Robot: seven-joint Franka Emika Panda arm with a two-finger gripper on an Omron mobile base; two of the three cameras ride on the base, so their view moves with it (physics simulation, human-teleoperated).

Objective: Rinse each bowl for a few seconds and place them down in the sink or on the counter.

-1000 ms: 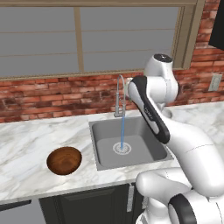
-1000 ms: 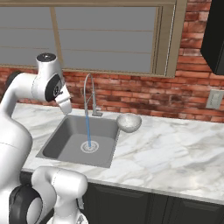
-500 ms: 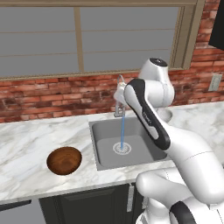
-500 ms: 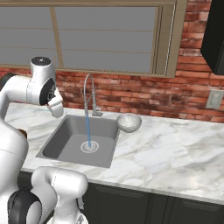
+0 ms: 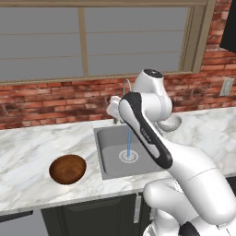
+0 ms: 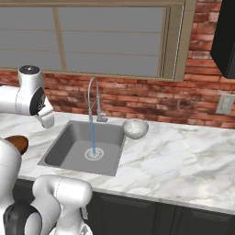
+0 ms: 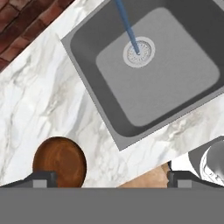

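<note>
The dark reddish-brown bowl (image 5: 67,168) sits upright on the counter (image 5: 27,156) left of the sink (image 5: 115,159). The hand view looks straight down on this bowl (image 7: 59,161), by the left fingertip (image 7: 43,178). The pale grey bowl (image 6: 135,128) rests on the counter at the sink's back right corner, half hidden behind my arm in the left base view. My gripper (image 5: 114,109) hangs high over the sink's left part, open and holding nothing (image 7: 111,178). Water runs from the faucet (image 6: 94,98) onto the drain (image 7: 139,51).
A brick wall (image 6: 151,98) and a window stand behind the counter. An outlet (image 6: 225,103) is on the wall at the right. Bare marble stretches to the right of the sink (image 6: 183,156). The counter's front edge drops to dark cabinets (image 5: 92,214).
My arm has swung left, from over the sink's middle to its left side. The jaws stayed open. Both bowls lie where they were and the water keeps running.
</note>
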